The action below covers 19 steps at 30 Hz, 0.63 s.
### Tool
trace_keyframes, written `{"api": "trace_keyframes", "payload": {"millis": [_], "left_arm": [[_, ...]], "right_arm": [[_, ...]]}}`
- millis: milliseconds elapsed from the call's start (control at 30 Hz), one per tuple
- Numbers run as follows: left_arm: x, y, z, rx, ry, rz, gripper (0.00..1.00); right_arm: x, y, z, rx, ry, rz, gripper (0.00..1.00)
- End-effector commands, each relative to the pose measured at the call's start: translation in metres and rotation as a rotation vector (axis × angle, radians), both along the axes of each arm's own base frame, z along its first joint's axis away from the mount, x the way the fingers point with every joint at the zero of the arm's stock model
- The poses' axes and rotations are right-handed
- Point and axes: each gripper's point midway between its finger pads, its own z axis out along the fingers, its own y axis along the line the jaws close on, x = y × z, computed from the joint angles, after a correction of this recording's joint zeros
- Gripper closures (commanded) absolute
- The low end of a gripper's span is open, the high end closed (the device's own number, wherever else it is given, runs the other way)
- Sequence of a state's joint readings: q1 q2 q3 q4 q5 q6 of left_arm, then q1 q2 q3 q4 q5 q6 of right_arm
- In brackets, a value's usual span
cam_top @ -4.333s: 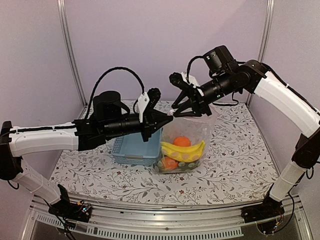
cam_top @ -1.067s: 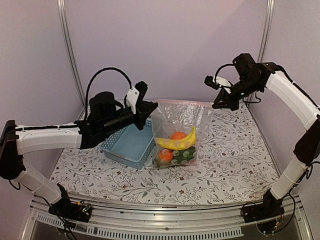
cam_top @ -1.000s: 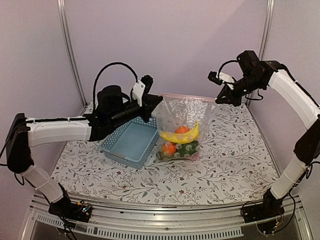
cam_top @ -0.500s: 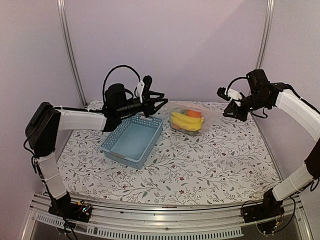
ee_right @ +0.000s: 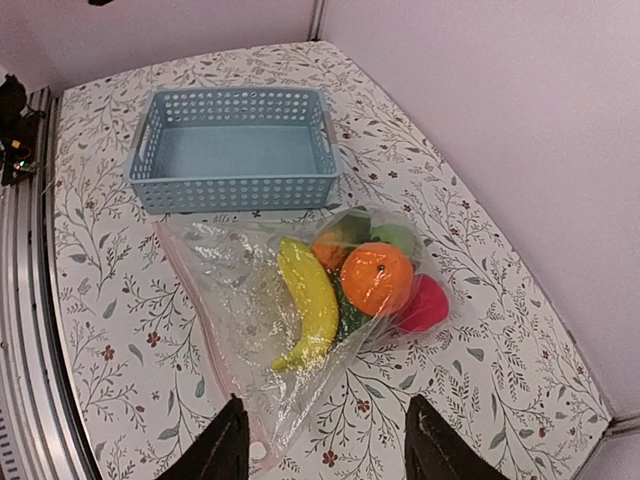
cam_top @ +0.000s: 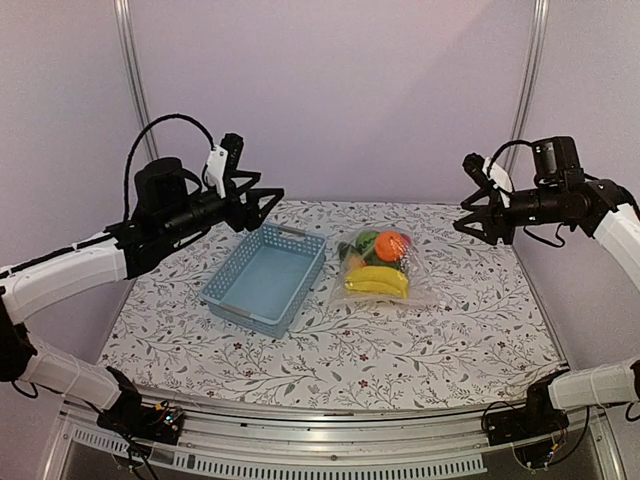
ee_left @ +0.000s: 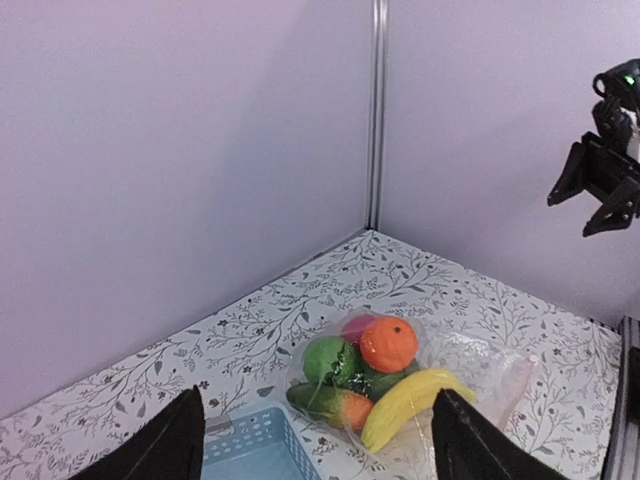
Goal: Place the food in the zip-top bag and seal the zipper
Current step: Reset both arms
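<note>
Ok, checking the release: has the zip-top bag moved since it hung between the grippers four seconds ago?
Yes. The zip-top bag has dropped: it was held upright beside the blue basket, and now lies flat on the cloth just right of it.

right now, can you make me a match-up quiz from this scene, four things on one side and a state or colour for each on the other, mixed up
Things:
1. banana
2. blue basket
3. zip-top bag
4. left gripper

States:
a. open, holding nothing, raised in the air
b. yellow, inside the bag
c. lying on the floral cloth with food in it
d. nothing in it

Pairs: 1-b, 2-d, 3-c, 4-a
</note>
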<state>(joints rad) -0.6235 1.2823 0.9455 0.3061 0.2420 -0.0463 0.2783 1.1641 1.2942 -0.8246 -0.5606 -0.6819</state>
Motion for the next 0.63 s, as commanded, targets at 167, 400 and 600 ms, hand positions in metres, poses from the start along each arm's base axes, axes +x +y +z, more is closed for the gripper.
{"api": "trace_keyframes", "payload": {"millis": [167, 400, 600], "left_arm": [[0.029, 0.112, -0.010, 0.249, 0.125, 0.582, 0.00], [0.017, 0.163, -0.018, 0.094, 0.100, 0.764, 0.00], [0.010, 0.179, -0.031, 0.084, 0.061, 0.790, 0.00]], "right_arm": [[0.060, -0.053, 0.069, 0.384, -0.106, -0.426, 0.03], [0.082, -0.092, 0.023, 0.456, -0.114, -0.705, 0.01], [0.067, -0.106, -0.009, 0.483, -0.125, -0.703, 0.01]]}}
